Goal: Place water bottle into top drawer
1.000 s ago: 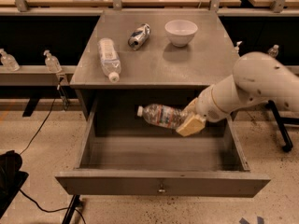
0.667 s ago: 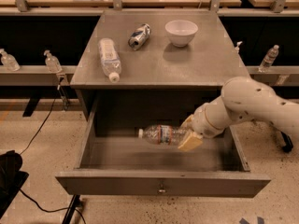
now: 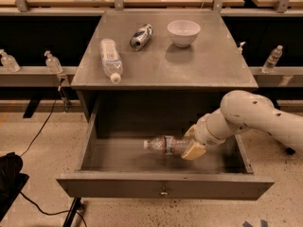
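Note:
The water bottle point(image 3: 164, 144), clear crinkled plastic with a white cap and a red-and-bluish label band, lies on its side inside the open top drawer point(image 3: 163, 186), cap pointing left. My gripper point(image 3: 191, 142) is opening at the bottle's base end, low inside the drawer near its floor. The white arm reaches in from the right. The drawer is pulled fully out, with its flat grey front panel and small knob facing me.
On the cabinet top point(image 3: 208, 63) lie a clear bottle with a wide white label point(image 3: 110, 59), a silver-and-blue can point(image 3: 141, 36) and a white bowl point(image 3: 183, 32). Small bottles stand on side shelves left point(image 3: 52, 61) and right point(image 3: 273, 58). A black cable runs over the floor at left.
My gripper has carried the water bottle down from just under the cabinet top into the drawer, close to its floor.

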You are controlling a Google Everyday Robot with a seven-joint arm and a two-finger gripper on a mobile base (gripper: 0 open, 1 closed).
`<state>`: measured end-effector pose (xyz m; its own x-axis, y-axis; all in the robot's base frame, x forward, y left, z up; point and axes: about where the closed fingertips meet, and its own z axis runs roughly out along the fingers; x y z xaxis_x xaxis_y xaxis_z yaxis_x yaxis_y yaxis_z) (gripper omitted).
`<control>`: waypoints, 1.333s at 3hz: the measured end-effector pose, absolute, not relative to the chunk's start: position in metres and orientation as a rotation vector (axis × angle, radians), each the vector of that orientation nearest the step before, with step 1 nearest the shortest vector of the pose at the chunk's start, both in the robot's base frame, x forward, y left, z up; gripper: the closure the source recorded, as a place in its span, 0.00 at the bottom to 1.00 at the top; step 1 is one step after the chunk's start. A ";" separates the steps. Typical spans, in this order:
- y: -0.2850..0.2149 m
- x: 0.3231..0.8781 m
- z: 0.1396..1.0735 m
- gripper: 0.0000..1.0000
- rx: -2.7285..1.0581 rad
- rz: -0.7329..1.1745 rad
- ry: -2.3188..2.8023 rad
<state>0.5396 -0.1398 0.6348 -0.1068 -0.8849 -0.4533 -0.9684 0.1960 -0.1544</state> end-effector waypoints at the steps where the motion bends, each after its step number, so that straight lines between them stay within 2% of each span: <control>1: -0.139 0.539 0.634 0.38 -1.729 0.252 2.031; 2: -0.138 0.538 0.632 0.08 -1.733 0.255 2.031; 3: -0.137 0.538 0.632 0.00 -1.734 0.257 2.030; 4: -0.137 0.538 0.632 0.00 -1.734 0.257 2.030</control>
